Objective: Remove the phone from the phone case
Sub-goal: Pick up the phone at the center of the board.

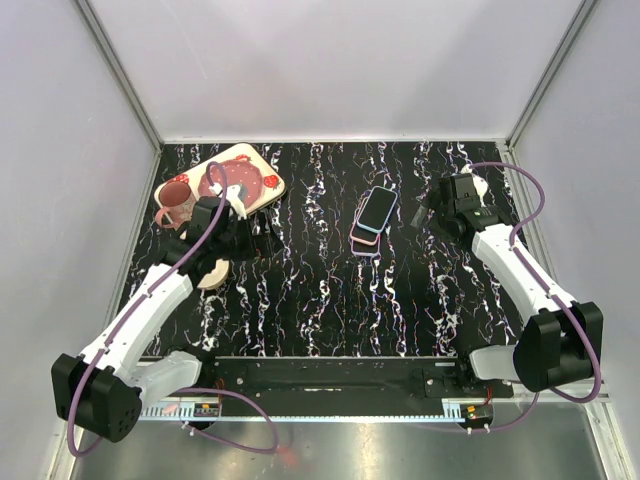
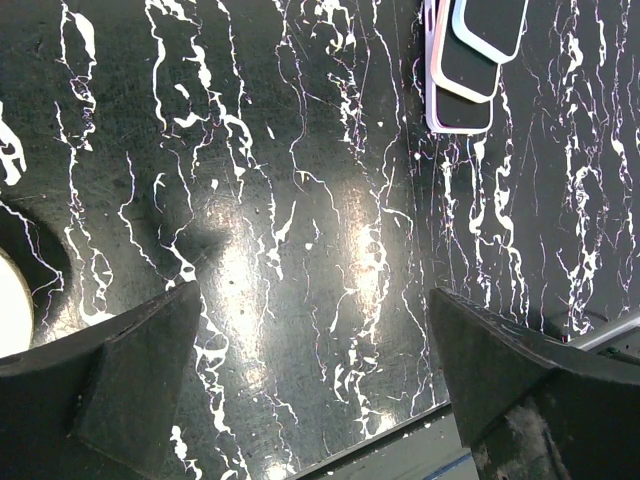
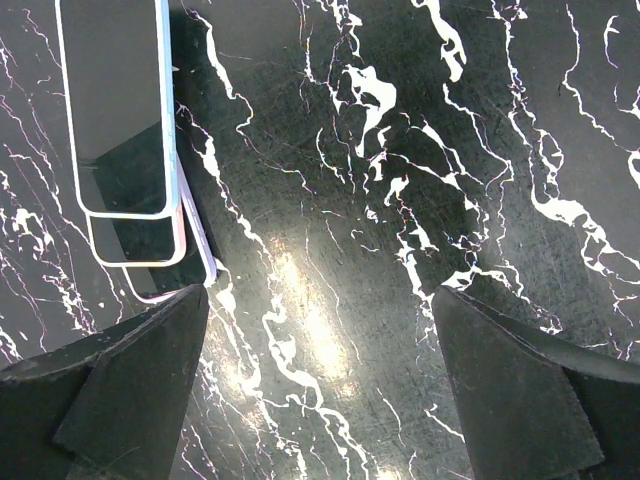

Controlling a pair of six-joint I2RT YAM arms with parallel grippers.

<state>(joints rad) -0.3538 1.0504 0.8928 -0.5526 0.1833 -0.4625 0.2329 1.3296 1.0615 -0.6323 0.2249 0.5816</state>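
Black tabletop (image 1: 320, 300) veined with white. Right of centre toward the back, phone (image 1: 378, 208) lying screen-up inside a pale blue case (image 3: 166, 120), topping a fanned stack of two more phones (image 1: 365, 240), one pink-edged, one purple-edged. Just right of that stack, right gripper (image 1: 425, 210) with jaws spread wide, grasping nothing, apart from the phones. Well off to the left, left gripper (image 1: 265, 235) with jaws equally wide and empty over bare tabletop, near a strawberry-patterned tray (image 1: 262, 170) and a pink mug (image 1: 172, 197).
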